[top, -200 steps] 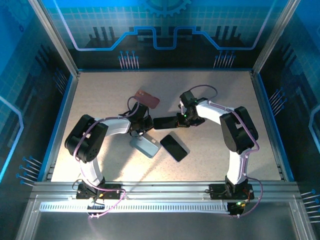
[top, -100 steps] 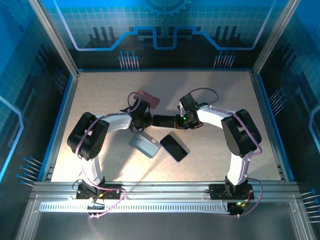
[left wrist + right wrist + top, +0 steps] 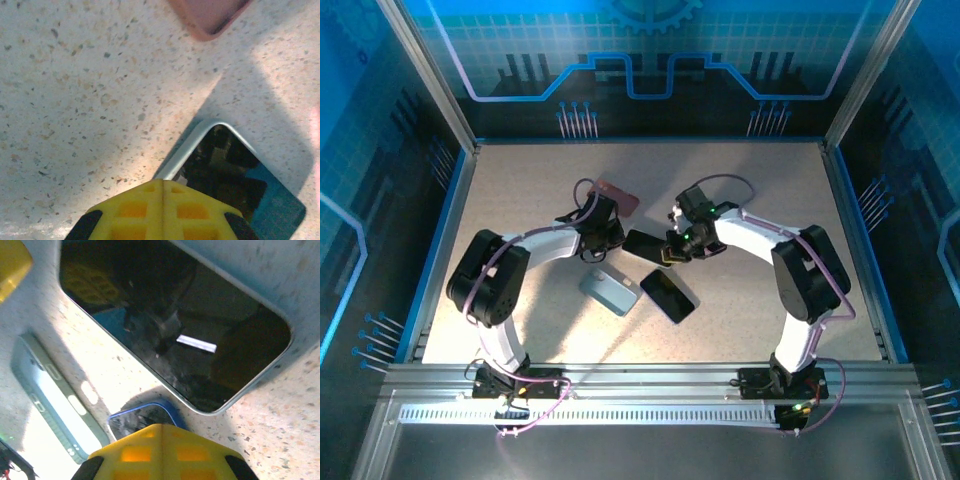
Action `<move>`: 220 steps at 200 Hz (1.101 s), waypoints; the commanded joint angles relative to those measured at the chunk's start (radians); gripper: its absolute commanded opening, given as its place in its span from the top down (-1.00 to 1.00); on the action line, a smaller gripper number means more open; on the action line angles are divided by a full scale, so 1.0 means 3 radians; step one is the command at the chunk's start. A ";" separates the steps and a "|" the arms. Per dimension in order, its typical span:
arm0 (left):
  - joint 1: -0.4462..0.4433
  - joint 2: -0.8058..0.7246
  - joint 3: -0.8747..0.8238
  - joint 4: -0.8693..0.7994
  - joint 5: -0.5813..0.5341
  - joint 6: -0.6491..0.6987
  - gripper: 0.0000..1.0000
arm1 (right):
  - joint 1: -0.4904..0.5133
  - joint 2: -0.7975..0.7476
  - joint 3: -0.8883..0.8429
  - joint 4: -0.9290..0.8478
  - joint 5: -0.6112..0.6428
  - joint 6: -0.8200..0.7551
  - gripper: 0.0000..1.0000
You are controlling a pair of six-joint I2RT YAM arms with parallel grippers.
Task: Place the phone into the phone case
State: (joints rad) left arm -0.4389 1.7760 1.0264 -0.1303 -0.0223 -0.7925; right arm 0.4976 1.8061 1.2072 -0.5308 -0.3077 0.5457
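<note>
Both arms [image 3: 545,243], two phones [image 3: 667,295] and two cases [image 3: 610,292] crowd the tabletop's [image 3: 770,170] centre; its far edge and right side lie open.

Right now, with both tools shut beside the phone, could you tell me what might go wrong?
The left tool and right tool are shut at opposite ends of the phone, gripping nothing; pushed, it may pivot or slide off course.
The second phone lies close by the right tool's tip and could get knocked.
With a light blue case and a pink case nearby, it might head for the wrong one.
</note>
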 commanded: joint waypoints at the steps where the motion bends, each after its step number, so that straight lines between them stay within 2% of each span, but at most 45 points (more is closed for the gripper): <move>1: -0.0020 -0.0132 0.0089 -0.0072 -0.0043 0.0121 1.00 | -0.0112 -0.0098 0.0108 -0.0169 -0.0051 -0.0158 1.00; 75: -0.0119 0.0056 0.0118 -0.0053 0.0087 0.0065 1.00 | -0.0431 0.0068 0.0127 -0.0155 -0.0030 -0.0320 1.00; 220: -0.0125 0.0266 -0.0001 -0.0276 0.0067 0.0152 1.00 | -0.0457 0.0171 0.0047 -0.0033 -0.0037 -0.0304 1.00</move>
State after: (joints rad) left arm -0.4686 1.8282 1.0443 -0.1581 -0.0036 -0.7753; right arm 0.3698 1.8332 1.2251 -0.5388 -0.3222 0.4690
